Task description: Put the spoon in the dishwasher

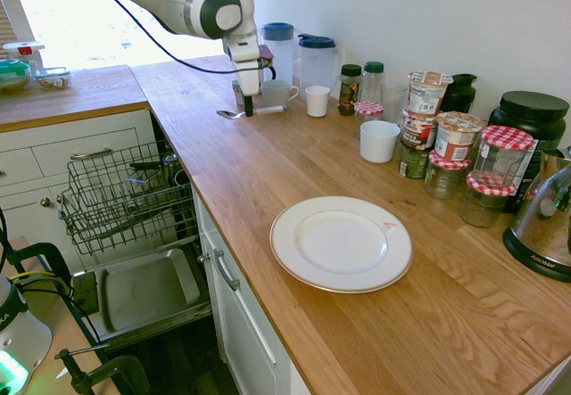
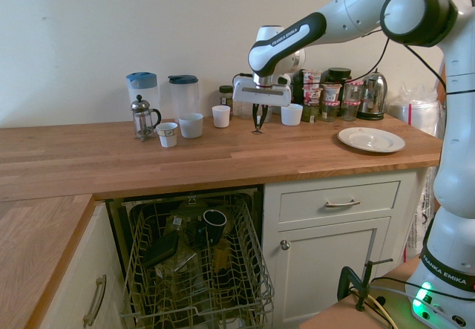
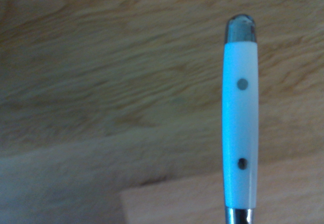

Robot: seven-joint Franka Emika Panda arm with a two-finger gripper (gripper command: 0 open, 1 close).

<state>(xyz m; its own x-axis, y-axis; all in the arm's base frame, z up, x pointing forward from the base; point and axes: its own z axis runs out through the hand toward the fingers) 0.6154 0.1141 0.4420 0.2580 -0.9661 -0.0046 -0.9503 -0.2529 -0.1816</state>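
1. Locate the white arm's two-finger gripper (image 1: 248,107) at the far part of the wooden surface (image 1: 294,168). You will see its tips above the surface, holding the small silver spoon with the pale handle (image 1: 243,112).
2. Note that the spoon is held above the surface, bowl pointing left in the first exterior view, beside a grey mug (image 1: 277,94). The fingers are already clamped on it.
3. Check the wrist view: the whitish handle (image 3: 241,128) shows two rivets.
4. Find the dishwasher (image 1: 134,234) below the surface edge, door down, dark wire rack (image 2: 194,269) pulled out.
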